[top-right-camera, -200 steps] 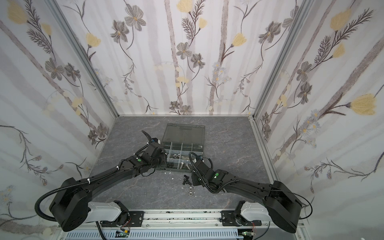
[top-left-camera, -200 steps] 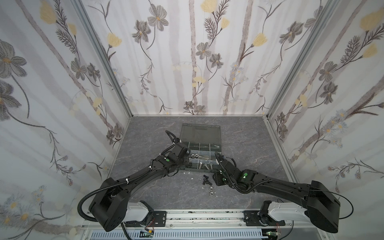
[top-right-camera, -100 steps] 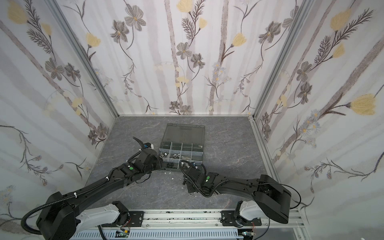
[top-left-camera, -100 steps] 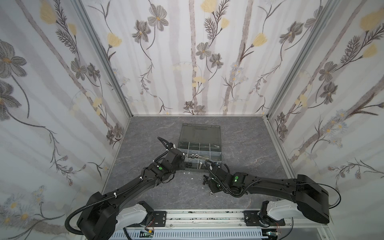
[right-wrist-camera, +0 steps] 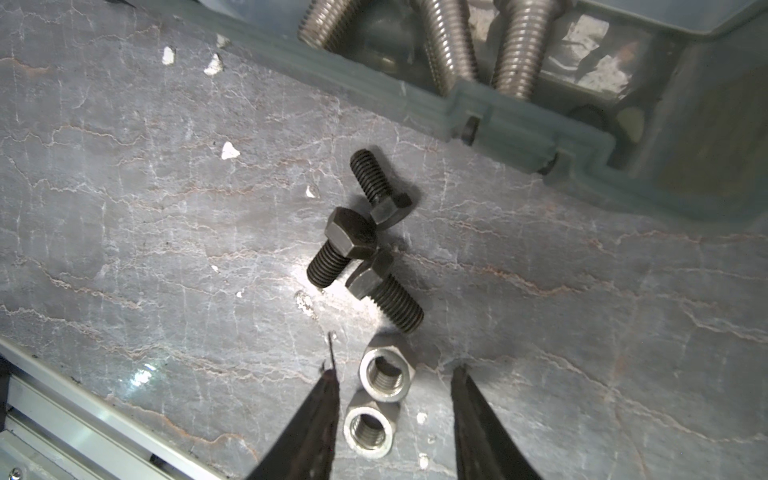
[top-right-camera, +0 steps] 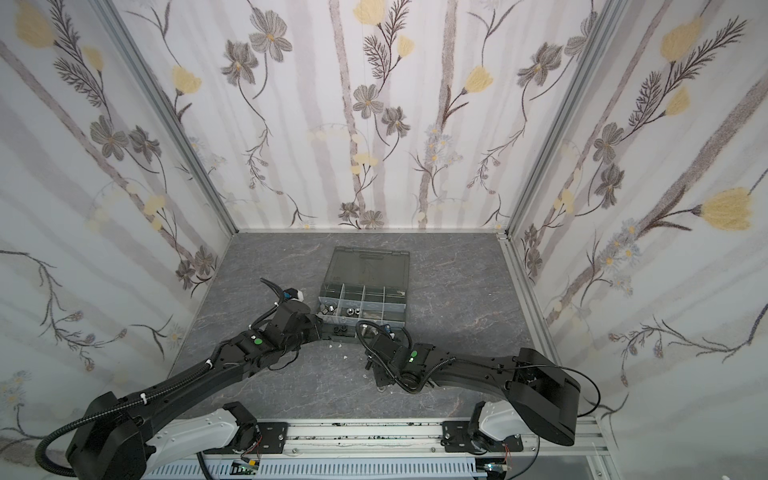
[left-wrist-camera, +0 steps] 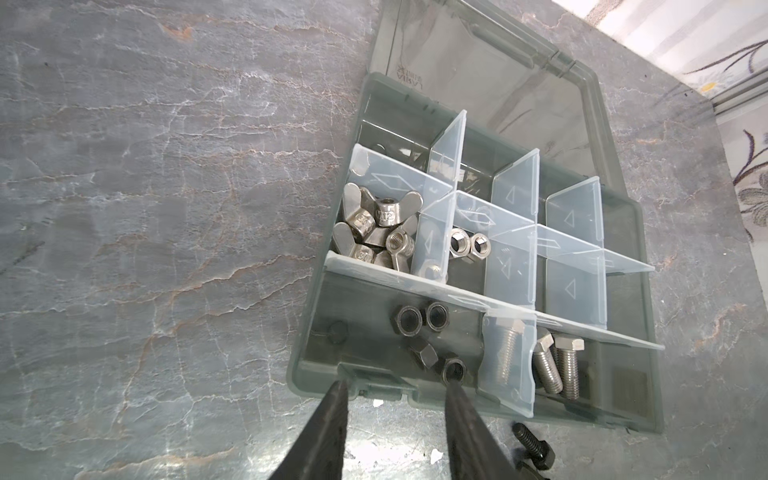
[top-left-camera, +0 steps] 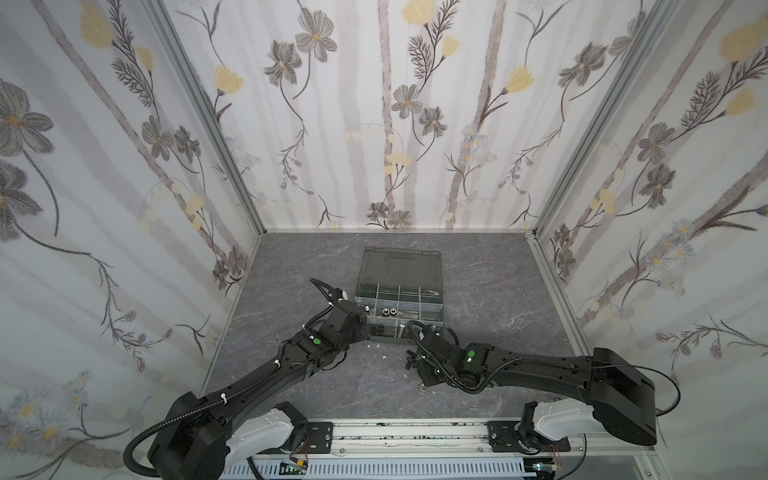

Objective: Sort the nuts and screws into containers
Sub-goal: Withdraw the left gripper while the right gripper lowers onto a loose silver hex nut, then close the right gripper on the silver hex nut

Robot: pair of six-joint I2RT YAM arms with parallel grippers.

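The open organiser case point(left-wrist-camera: 305, 332) holds wing nuts point(left-wrist-camera: 374, 224), silver hex nuts point(left-wrist-camera: 469, 247), black nuts point(left-wrist-camera: 419, 324) and silver screws point(left-wrist-camera: 557, 365) in separate containers. My left gripper point(left-wrist-camera: 397, 384) is open and empty, just off the case's front edge near the black nuts. Two silver nuts point(right-wrist-camera: 387, 380) lie on the table touching each other, between the fingers of my open right gripper point(right-wrist-camera: 395, 370), which does not grip them. Three black screws point(right-wrist-camera: 338, 249) lie in a cluster just beyond those nuts, between them and the case wall point(right-wrist-camera: 519, 124).
In both top views the case point(top-left-camera: 443, 307) point(top-right-camera: 405, 311) sits mid-table with its smoky lid point(top-left-camera: 401, 259) laid flat behind it. Both arms reach in from the front rail point(top-left-camera: 415, 432). White flecks point(right-wrist-camera: 229, 150) dot the slate tabletop. Floral walls enclose three sides.
My left arm has drawn back from over the case to its front left corner. My right arm has shifted a little from the case's front right corner to the loose nuts in front.
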